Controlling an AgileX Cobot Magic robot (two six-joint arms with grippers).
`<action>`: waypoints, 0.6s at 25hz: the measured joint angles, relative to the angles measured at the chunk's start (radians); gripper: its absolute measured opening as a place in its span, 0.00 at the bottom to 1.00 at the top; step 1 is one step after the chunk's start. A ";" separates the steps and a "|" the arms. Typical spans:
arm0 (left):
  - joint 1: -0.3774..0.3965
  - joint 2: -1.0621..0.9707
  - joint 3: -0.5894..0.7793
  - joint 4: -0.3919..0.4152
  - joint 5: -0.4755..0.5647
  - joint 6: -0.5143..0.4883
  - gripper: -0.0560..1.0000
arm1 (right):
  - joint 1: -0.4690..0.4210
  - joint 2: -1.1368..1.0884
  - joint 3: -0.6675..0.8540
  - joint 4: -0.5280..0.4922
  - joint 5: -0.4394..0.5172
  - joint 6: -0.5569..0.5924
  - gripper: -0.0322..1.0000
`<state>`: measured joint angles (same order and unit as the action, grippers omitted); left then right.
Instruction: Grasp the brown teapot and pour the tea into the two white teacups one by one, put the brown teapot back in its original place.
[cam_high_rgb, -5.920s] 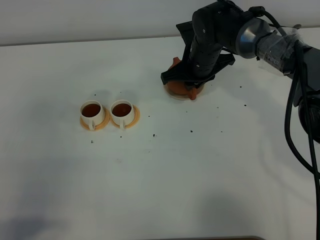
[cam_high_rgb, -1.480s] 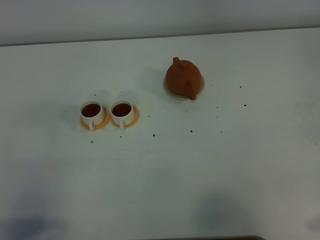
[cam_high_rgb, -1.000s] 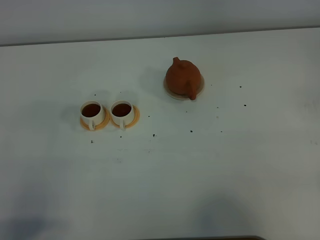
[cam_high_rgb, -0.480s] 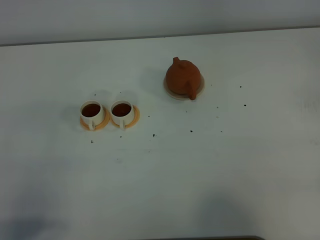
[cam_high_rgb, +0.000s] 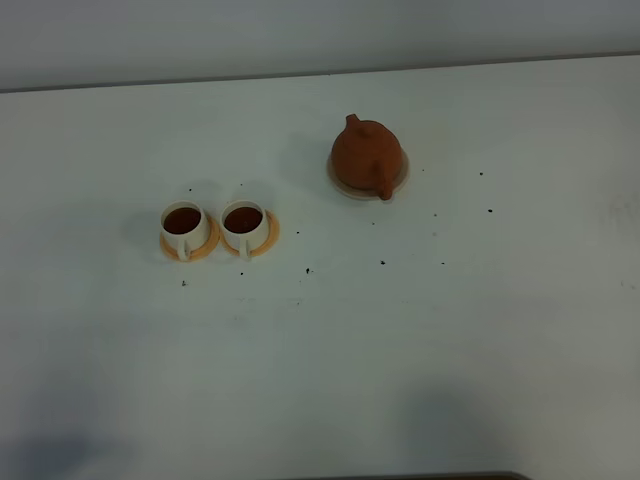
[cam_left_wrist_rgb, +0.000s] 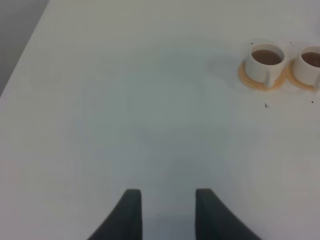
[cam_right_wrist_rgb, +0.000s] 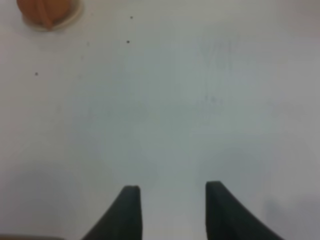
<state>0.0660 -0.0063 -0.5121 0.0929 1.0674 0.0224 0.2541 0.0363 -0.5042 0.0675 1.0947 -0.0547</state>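
The brown teapot (cam_high_rgb: 366, 156) stands upright on the round cream coaster (cam_high_rgb: 399, 176) at the table's back middle; it also shows in the right wrist view (cam_right_wrist_rgb: 46, 11). Two white teacups, the left one (cam_high_rgb: 183, 224) and the right one (cam_high_rgb: 243, 222), hold brown tea and sit on thin orange saucers; both show in the left wrist view, the nearer one (cam_left_wrist_rgb: 266, 60) and the farther one (cam_left_wrist_rgb: 310, 61). No arm shows in the exterior view. My left gripper (cam_left_wrist_rgb: 165, 197) is open and empty over bare table. My right gripper (cam_right_wrist_rgb: 170, 195) is open and empty, far from the teapot.
Small dark specks (cam_high_rgb: 383, 262) are scattered on the white table between the teapot and the cups. The table's far edge (cam_high_rgb: 320, 72) meets a grey wall. The table's left edge (cam_left_wrist_rgb: 22, 60) shows in the left wrist view.
About six seconds ago my right arm stood over the teapot on the coaster; it has since left the exterior view. Over the last second and a half nothing has visibly moved.
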 joint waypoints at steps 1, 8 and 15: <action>0.000 0.000 0.000 0.000 0.000 0.000 0.30 | 0.000 -0.007 0.000 0.002 0.000 -0.002 0.32; 0.000 0.000 0.000 0.000 0.000 0.000 0.30 | 0.000 -0.032 0.000 0.024 0.003 -0.027 0.32; 0.000 0.000 0.000 0.000 0.000 0.000 0.30 | 0.000 -0.032 0.000 0.025 0.003 -0.028 0.32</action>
<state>0.0660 -0.0063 -0.5121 0.0929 1.0674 0.0224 0.2541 0.0042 -0.5042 0.0929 1.0980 -0.0830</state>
